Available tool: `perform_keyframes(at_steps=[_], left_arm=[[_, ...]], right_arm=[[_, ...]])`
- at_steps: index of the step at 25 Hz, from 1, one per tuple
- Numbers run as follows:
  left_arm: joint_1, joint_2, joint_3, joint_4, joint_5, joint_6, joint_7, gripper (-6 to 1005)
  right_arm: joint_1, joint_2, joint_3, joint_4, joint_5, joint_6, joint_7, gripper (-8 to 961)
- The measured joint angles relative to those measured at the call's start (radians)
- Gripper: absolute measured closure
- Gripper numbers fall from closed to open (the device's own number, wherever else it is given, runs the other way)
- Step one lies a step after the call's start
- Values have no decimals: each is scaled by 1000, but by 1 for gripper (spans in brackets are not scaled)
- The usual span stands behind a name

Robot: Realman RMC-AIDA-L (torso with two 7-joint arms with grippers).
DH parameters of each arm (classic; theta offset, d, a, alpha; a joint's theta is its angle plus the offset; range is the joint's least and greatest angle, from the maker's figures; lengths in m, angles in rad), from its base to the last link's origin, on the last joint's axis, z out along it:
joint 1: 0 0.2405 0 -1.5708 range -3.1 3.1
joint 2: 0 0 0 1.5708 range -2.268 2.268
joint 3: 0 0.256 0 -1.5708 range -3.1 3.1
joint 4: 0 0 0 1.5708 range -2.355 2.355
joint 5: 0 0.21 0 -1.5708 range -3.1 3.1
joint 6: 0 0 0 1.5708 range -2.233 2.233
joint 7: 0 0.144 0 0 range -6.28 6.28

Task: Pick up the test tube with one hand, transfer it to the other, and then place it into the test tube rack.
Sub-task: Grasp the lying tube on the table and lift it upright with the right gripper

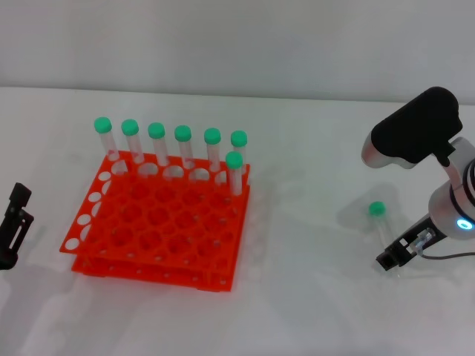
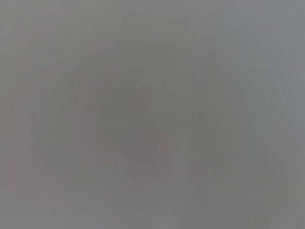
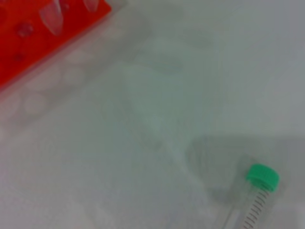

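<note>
So far nothing is done — the slim clear test tube with a round green cap lies at right, the black right gripper at its lower end; whether it grips, I cannot tell. The bright orange-red square test tube rack waits, and the black left gripper sits at left edge.

White table carries the test tube rack and the test tube.

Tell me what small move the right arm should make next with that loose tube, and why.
Probably close the right gripper on the test tube and lift it slightly. The tube lies on the table with its lower end at the fingertips, far from the test tube rack. The left gripper waits at the left edge for the handover.
</note>
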Motion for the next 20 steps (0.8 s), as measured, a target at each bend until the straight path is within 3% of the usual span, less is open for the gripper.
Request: perform_keyframes(at_steps=[6,11,18,20], left_arm=[[-5,0,0,0,0,0,0,303],[-8,-1,0,-3,0,0,0,304],[-9,-3,0,-7,0,0,0,304],[-9,-3,0,-7,3,0,0,304]], right_arm=[[13,-2,-1,36,-5,-4,-3,352],[18,-2,-1,53,-6,0,-7,525],[39,-5,-1,85,-8,5,-9,519],[49,-5,-1,103,-8,7,-13,596]])
